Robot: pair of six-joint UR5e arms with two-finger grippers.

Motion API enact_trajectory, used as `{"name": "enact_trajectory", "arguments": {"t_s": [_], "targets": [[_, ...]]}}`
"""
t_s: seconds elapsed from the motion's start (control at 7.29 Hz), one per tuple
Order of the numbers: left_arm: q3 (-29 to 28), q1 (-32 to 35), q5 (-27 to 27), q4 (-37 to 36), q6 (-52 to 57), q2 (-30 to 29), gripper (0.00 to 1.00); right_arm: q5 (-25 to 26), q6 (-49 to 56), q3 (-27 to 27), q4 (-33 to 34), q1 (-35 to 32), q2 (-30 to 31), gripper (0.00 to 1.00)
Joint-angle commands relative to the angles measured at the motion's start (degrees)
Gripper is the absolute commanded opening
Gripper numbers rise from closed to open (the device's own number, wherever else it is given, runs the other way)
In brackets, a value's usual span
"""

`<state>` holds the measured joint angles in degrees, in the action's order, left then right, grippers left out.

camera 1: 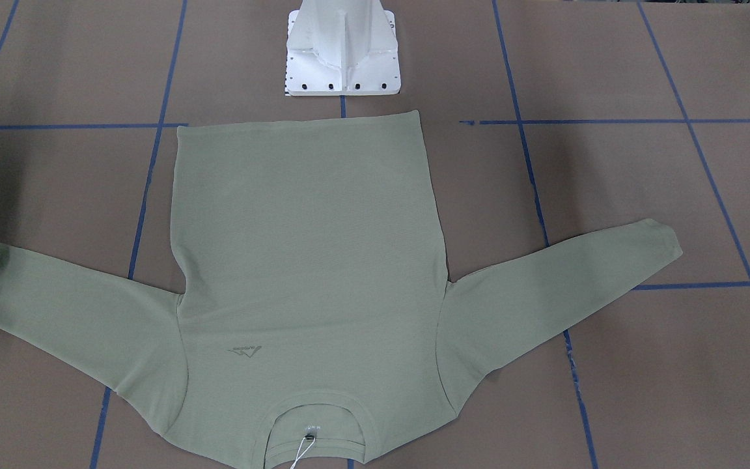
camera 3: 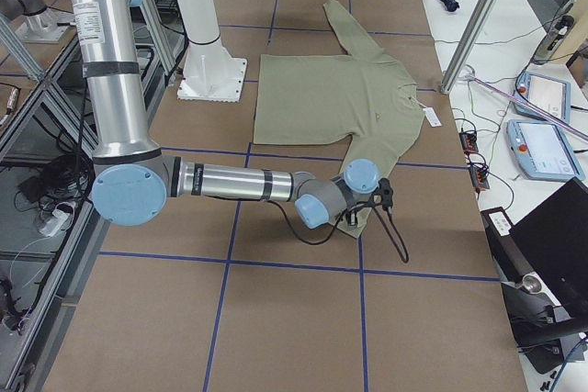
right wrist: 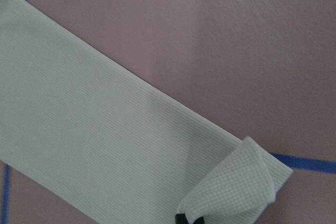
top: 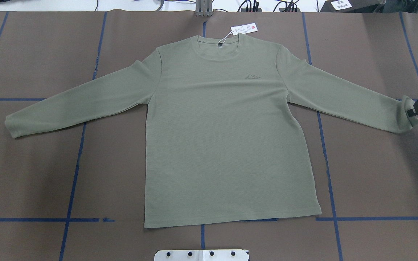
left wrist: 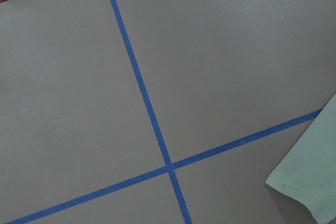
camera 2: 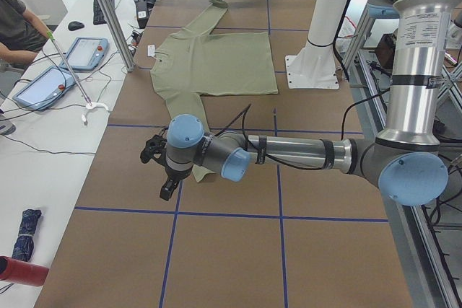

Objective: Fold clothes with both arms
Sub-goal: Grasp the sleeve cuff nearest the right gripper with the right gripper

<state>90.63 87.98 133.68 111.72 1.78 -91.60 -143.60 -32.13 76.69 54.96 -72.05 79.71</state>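
One shirt, two arms.

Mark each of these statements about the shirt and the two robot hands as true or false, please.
1. The shirt lies flat with its chest logo facing up. True.
2. The hang tag rests on the shirt's hem. False: it lies on the table just beyond the collar.
3. The right hand is at one sleeve's cuff. True; the cuff curls up there.
4. The left hand grips the other cuff. False: that cuff lies flat with no hand on it.
5. Both sleeves are folded over the chest. False: both spread out to the sides.
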Motion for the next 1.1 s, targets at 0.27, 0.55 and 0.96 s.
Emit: {"name": "enact_trajectory", "arguments": {"t_s": [0.27,0.55,0.96], "targets": [[0.0,0.0,0.1,-0.1,-0.1,0.0,1.0,1.5,-19.3,-0.7,9.4,9.8,-26.6,0.0],[-0.2,0.1,0.0,-0.1,-0.1,0.4,1.0,14.7,-20.8,-7.9,10.0,19.6,-41.9,0.0],[-0.5,0.1,0.0,0.0,-0.1,0.4,1.0,28.9,-23.5,-13.0,0.8,33.2,-50.4,0.0]]}}
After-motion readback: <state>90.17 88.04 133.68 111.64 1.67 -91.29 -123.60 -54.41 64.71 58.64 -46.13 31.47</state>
